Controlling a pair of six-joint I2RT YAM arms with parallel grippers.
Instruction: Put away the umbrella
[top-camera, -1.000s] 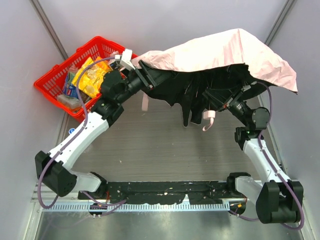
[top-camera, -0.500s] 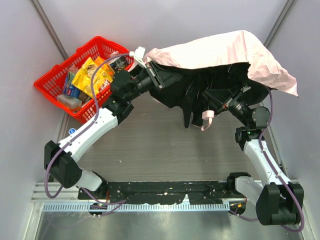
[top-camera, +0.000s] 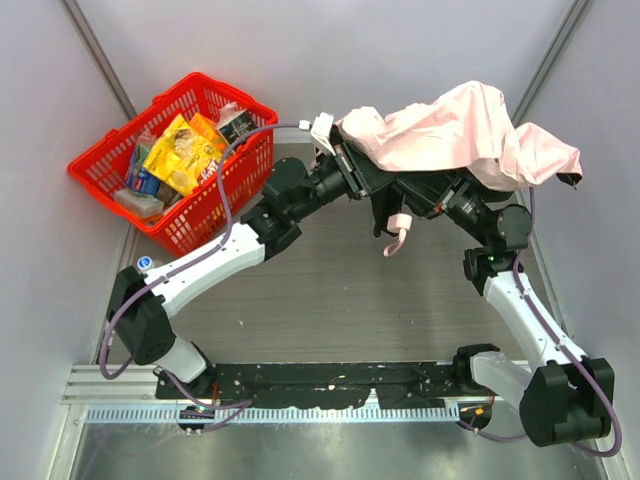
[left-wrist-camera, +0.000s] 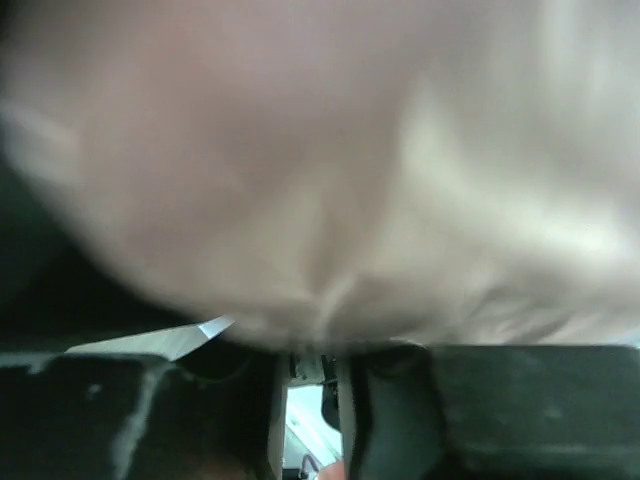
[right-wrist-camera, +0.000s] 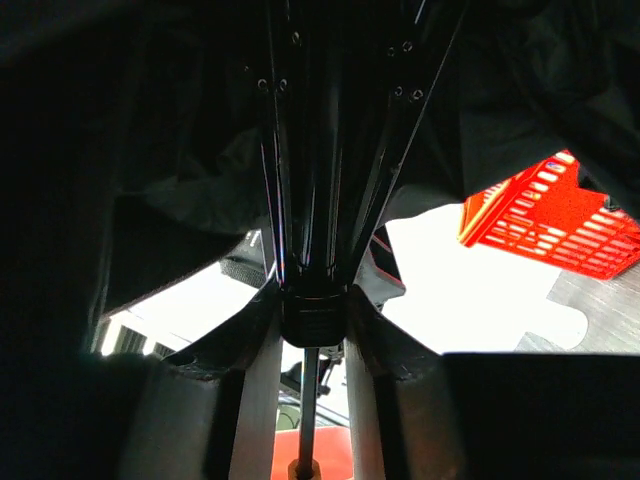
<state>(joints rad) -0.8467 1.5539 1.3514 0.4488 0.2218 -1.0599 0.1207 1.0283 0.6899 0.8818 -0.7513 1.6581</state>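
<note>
Pink canopy of the umbrella (top-camera: 450, 125) has crumpled inward since a second ago. Your left gripper (top-camera: 345, 165) is at its edge; your right gripper (right-wrist-camera: 314, 305) clasps the shaft.

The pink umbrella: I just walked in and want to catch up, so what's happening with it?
Two robot arms are handling the umbrella, held in the air. The right gripper is closed around its black shaft from underneath. The left gripper is against the crumpled pink canopy's left edge; whether it grips the fabric is unclear. The canopy is bunched, not packed away. A red basket stands to the left.
</note>
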